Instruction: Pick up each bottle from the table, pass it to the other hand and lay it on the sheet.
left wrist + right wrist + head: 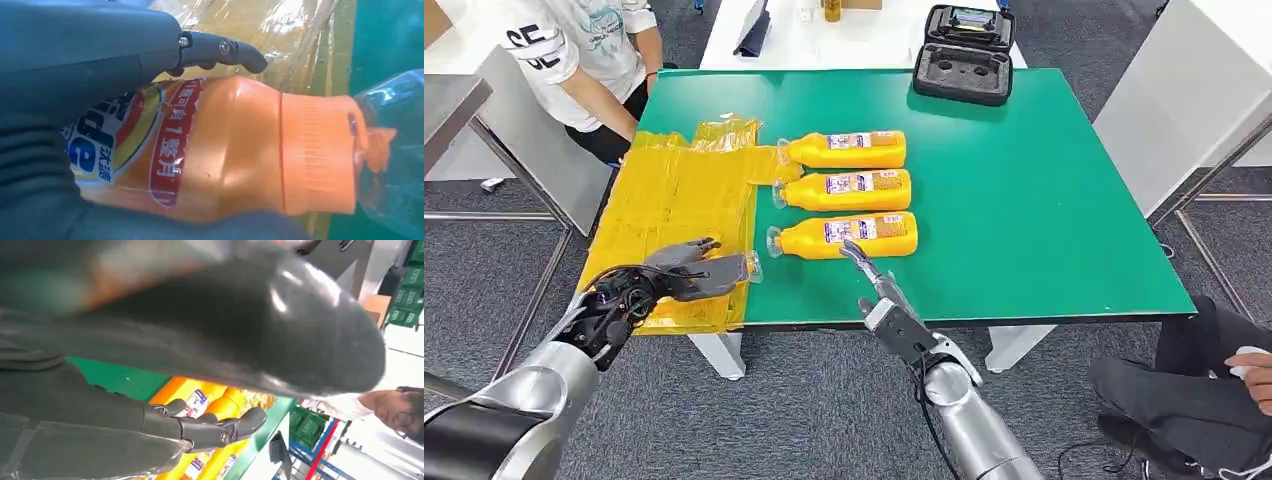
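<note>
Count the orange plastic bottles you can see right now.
4: far bottle, middle bottle and near bottle lie in a row on the green table; a fourth orange bottle is on the yellow sheet, under the open left hand.

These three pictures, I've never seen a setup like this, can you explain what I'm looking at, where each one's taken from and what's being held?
It is a humanoid robot with two silver arms ending in fingered hands. The wide picture looks down from its head at a green table. Three orange bottles lie side by side there, next to a yellow sheet. The other two pictures come from cameras at the wrists, so they look tilted. The left hand is open over a fourth orange bottle on the sheet. The right hand reaches toward the nearest bottle, holding nothing. A black case sits at the far edge, and people are nearby.
</note>
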You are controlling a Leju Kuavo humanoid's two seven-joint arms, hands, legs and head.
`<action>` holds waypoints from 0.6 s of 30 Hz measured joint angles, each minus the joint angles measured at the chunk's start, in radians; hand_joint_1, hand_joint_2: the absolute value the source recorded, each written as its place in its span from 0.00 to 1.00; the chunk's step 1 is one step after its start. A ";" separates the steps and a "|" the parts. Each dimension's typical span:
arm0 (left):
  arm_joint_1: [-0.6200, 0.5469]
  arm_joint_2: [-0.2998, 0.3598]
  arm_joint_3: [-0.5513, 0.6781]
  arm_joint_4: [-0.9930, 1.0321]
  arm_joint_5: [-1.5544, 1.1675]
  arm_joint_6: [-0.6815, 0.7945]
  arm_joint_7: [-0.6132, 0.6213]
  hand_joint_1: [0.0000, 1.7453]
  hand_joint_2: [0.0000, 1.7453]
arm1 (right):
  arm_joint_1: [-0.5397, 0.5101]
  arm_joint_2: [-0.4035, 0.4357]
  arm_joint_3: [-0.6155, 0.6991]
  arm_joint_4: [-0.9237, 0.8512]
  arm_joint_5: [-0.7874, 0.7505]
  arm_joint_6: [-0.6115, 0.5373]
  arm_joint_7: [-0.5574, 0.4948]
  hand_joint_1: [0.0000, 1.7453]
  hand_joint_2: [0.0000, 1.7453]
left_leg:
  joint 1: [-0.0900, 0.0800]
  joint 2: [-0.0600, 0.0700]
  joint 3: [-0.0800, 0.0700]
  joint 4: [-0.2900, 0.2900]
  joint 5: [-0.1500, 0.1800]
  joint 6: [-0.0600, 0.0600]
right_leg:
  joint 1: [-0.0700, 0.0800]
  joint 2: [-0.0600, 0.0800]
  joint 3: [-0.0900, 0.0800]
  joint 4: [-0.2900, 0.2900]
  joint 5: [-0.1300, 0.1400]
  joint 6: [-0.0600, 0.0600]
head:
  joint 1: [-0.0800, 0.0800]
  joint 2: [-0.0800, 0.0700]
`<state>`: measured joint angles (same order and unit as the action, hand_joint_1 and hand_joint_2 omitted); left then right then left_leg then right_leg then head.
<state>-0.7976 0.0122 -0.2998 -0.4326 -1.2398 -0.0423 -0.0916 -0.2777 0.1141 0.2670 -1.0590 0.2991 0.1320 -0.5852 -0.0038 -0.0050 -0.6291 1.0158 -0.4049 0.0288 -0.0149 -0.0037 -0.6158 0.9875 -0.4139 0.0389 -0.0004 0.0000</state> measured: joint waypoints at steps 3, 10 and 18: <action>0.000 0.000 0.000 -0.002 0.002 -0.003 -0.008 0.00 0.00 | 0.007 0.000 -0.002 -0.009 0.004 -0.001 0.008 0.00 0.00 | 0.000 0.000 0.000 0.000 0.000 0.000 | 0.000 0.000 0.000 0.000 0.000 0.000 | 0.000 0.000; 0.000 0.011 0.000 -0.010 0.023 -0.023 -0.055 0.00 0.00 | 0.010 0.000 -0.003 -0.011 0.006 -0.007 0.016 0.00 0.00 | 0.000 0.000 0.000 0.000 0.000 0.000 | 0.000 0.000 0.000 0.000 0.000 0.000 | 0.000 0.000; 0.022 0.009 0.028 -0.071 0.131 0.291 -0.197 0.00 0.00 | 0.020 0.006 -0.004 -0.017 0.008 -0.008 0.026 0.00 0.00 | 0.000 0.000 0.000 0.000 0.000 0.000 | 0.000 0.000 0.000 0.000 0.000 0.000 | 0.000 0.000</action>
<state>-0.7755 0.0210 -0.2719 -0.5040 -1.1092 0.2487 -0.2886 -0.2580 0.1198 0.2628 -1.0762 0.3067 0.1244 -0.5592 -0.0037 -0.0053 -0.6291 1.0159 -0.4049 0.0288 -0.0149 -0.0038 -0.6159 0.9875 -0.4139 0.0389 0.0000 0.0000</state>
